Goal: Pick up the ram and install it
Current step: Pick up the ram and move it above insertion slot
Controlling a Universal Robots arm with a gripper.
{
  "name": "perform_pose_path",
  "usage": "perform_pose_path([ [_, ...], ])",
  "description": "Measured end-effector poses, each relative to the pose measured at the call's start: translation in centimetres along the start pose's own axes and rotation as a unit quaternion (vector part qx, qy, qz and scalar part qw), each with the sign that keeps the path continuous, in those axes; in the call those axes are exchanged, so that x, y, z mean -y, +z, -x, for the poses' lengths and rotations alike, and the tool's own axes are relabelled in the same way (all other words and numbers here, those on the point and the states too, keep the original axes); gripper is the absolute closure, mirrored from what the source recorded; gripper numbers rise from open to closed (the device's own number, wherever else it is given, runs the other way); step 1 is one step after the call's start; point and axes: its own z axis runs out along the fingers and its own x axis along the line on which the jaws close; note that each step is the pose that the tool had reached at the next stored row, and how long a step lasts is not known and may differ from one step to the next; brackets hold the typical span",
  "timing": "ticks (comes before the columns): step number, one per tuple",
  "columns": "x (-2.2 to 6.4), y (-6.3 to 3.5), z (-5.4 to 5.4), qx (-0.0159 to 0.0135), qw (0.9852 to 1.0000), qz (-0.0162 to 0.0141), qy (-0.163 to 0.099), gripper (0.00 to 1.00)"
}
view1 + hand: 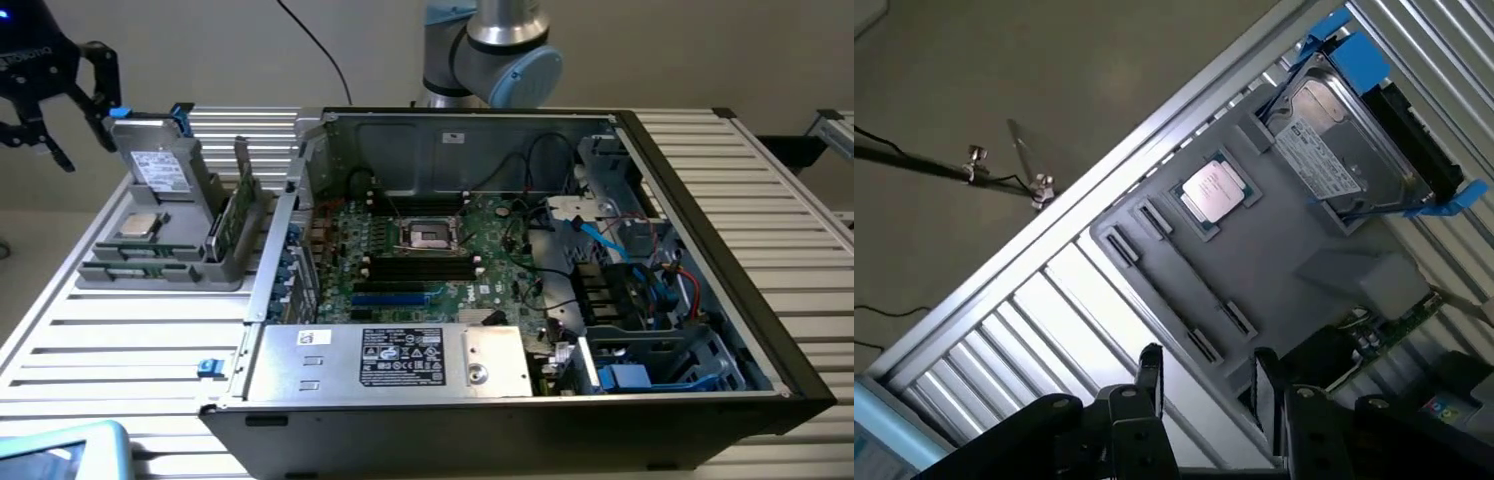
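Your hand hangs wide open and empty over the grey holder. The ram stands upright in that holder, so pickup and install both look undone.

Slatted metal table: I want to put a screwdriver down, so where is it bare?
The slatted metal table is bare in front of the grey plastic parts holder and on the exterior view's right of the open black computer case. Crowded: the holder, carrying a grey boxy drive, a square silver processor and the green ram stick, and the case's interior.
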Motion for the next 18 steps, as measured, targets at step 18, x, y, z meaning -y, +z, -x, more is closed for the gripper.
perform_pose_path([
  [18,0.00,0.00,0.00,-0.0070,0.9867,-0.0001,-0.162,0.51],
])
